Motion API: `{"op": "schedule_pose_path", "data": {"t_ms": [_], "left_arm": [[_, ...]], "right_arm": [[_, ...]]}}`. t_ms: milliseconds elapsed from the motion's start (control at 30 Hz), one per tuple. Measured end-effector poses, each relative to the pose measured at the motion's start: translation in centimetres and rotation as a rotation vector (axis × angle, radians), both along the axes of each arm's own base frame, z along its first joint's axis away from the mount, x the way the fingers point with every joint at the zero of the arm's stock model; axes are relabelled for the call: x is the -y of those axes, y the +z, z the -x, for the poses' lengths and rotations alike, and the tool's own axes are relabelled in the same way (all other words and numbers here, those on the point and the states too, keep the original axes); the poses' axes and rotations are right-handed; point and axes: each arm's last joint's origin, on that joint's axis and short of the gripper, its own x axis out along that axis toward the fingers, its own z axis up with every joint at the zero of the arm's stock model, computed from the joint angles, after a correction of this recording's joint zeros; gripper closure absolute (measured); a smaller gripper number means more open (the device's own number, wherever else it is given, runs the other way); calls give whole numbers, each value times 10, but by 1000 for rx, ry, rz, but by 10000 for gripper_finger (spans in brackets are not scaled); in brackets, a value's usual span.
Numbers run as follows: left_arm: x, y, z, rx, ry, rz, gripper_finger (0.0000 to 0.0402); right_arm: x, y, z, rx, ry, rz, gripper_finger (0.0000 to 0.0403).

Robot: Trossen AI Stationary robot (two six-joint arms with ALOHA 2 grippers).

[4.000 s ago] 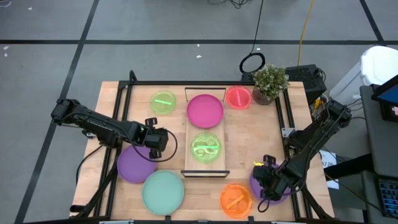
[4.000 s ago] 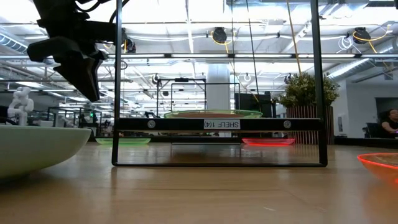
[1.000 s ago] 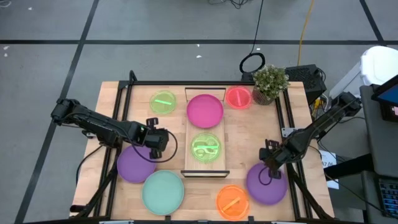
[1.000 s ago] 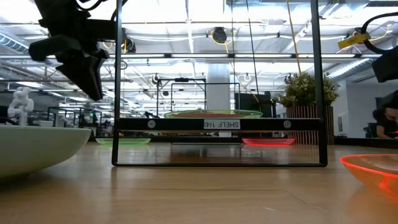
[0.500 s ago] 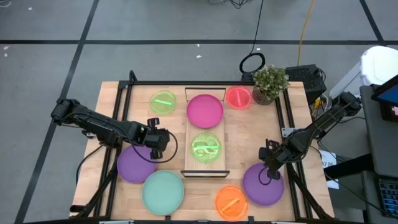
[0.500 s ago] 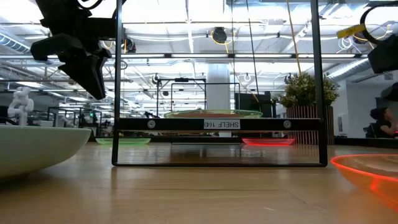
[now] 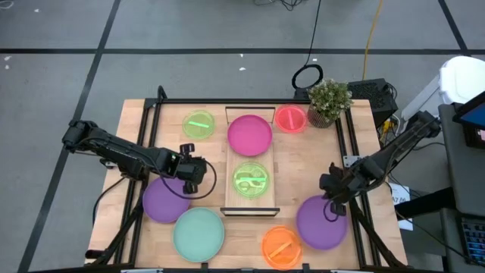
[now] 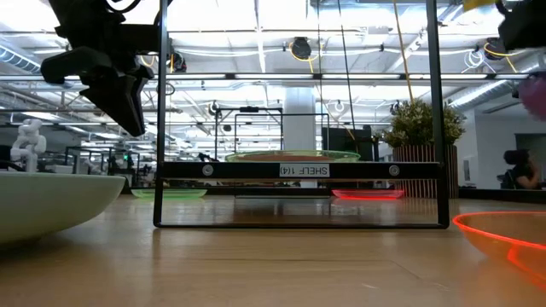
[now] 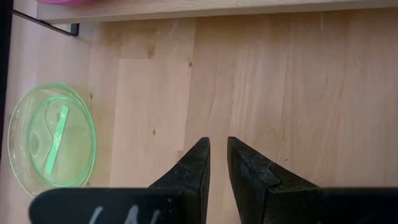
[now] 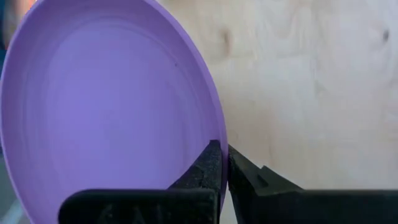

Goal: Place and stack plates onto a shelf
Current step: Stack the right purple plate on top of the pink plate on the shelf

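My right gripper (image 7: 333,194) is shut on a large purple plate (image 7: 322,222) at the table's near right; in the low view the right gripper (image 8: 522,30) is high up. My left gripper (image 7: 192,180) hovers just past a second purple plate (image 7: 164,199). Only a narrow gap shows between the left gripper's fingers (image 9: 218,149), with nothing in it. The shelf (image 7: 233,163) lies mid-table and carries a magenta plate (image 7: 250,134) and a lime-green plate (image 7: 250,180). A mint-green plate (image 7: 198,233) and an orange plate (image 7: 280,246) rest flat near the front edge. My right gripper pinches the purple plate's rim (image 10: 217,134) between its two fingers, one on the hollow face and one on the underside. The fingers slant down from the table's far right onto the rim's far part (image 7: 330,203). The plate hangs tilted below them; whether its near edge touches the table I cannot tell.
A small lime-green plate (image 7: 198,124) and a red-pink plate (image 7: 290,118) lie at the far edge beside a potted plant (image 7: 328,98). Black frame rails (image 7: 151,136) run along the table's sides. Bare wood (image 7: 303,167) lies between the shelf and my right arm.
My right gripper has gone up with the purple plate's rim, tipping the plate and raising that edge well above the table. The orange plate beside it has slid a little toward the table's left. My left arm has kept still.
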Motion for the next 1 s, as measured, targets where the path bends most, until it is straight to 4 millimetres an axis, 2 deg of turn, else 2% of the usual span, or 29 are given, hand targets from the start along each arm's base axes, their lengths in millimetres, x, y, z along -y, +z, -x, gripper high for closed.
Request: {"op": "schedule_pose_path", "data": {"t_ms": [633,867,1000], "left_arm": [[0,0,-1,6,-4,-1,339],[0,1,-2,21,-10,0,339],[0,1,-2,24,-10,1,339]], "right_arm": [[22,53,21,322,-75,-70,403],[29,70,15,487,-204,17,403],[35,79,7,618,-334,68,403]]}}
